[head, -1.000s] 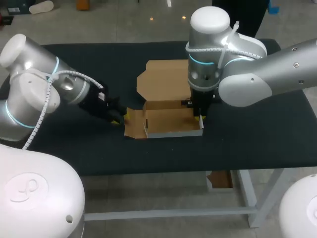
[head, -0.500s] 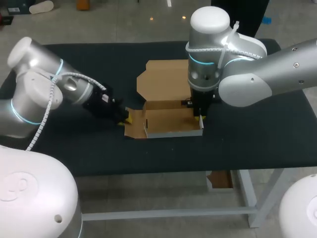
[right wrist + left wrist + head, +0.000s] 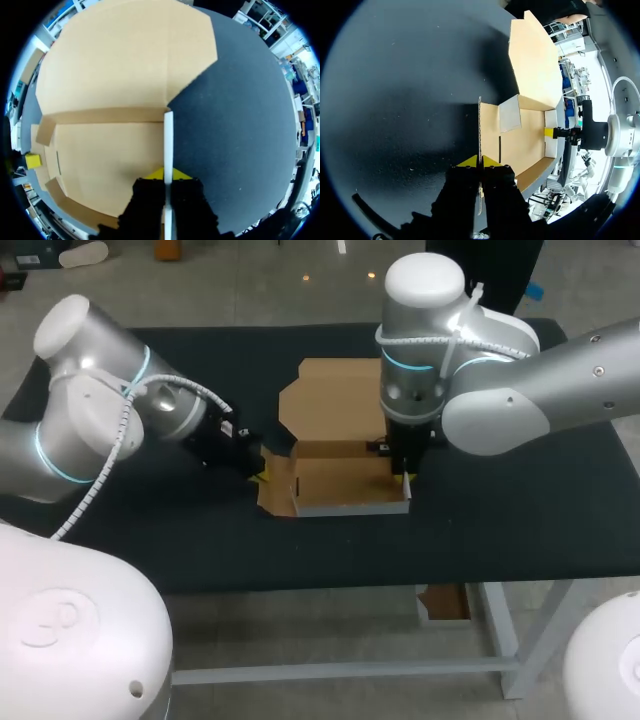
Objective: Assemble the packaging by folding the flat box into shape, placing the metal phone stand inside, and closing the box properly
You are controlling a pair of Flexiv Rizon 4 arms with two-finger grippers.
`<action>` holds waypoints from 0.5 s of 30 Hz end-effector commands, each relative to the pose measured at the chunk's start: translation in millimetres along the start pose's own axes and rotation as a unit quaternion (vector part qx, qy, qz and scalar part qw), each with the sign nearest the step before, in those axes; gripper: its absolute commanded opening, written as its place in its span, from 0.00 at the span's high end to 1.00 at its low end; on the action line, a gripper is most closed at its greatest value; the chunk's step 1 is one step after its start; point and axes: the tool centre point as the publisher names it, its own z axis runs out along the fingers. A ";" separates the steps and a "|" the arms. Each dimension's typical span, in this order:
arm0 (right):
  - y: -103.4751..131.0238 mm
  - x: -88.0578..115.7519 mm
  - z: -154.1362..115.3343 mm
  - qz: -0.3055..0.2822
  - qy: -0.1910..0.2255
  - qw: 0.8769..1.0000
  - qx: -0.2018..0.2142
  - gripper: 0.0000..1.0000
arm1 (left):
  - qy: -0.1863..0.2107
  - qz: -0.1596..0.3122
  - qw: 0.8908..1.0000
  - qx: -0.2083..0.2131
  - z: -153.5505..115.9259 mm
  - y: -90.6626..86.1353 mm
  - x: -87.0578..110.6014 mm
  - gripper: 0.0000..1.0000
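Observation:
The brown cardboard box (image 3: 345, 483) lies half folded on the black table, its lid (image 3: 335, 405) spread flat behind it. My left gripper (image 3: 262, 472) is shut on the box's left side flap (image 3: 277, 490), which stands raised. In the left wrist view the flap (image 3: 479, 125) runs edge-on between the yellow tips of the left gripper (image 3: 480, 161), with the box floor (image 3: 522, 142) beyond. My right gripper (image 3: 405, 477) is shut on the right side wall (image 3: 168, 135), and in its own view the right gripper (image 3: 166, 173) pinches that white edge beside the box floor (image 3: 105, 155).
The black table top (image 3: 500, 530) has bare cloth to the left and right of the box and along the front edge. My left arm reaches in low over the table's left half. My right arm stands upright over the box's right end.
My left arm moved right toward the box, and its gripper closed on the left flap. The flap rose from lying flat. The right arm has not moved.

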 end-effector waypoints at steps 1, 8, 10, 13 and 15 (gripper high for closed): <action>0.3 2.0 -1.0 -0.001 -0.001 1.000 0.002 1.00 | -0.071 -0.002 0.997 0.012 -1.7 5.7 16.4 1.00; 0.3 2.0 -1.0 -0.001 -0.001 1.000 0.002 1.00 | -0.092 0.001 0.996 0.010 -2.6 5.6 27.2 1.00; 0.3 2.0 -1.0 -0.001 -0.001 1.000 0.002 1.00 | -0.093 0.005 0.996 0.007 -3.2 6.0 30.7 1.00; 0.3 2.0 -1.0 -0.001 -0.001 1.000 0.002 1.00 | -0.103 0.005 0.995 0.006 -2.7 6.0 36.0 1.00; 0.3 2.0 -1.0 -0.001 -0.001 1.000 0.002 1.00 | -0.106 0.008 0.994 0.005 -2.4 6.1 39.5 1.00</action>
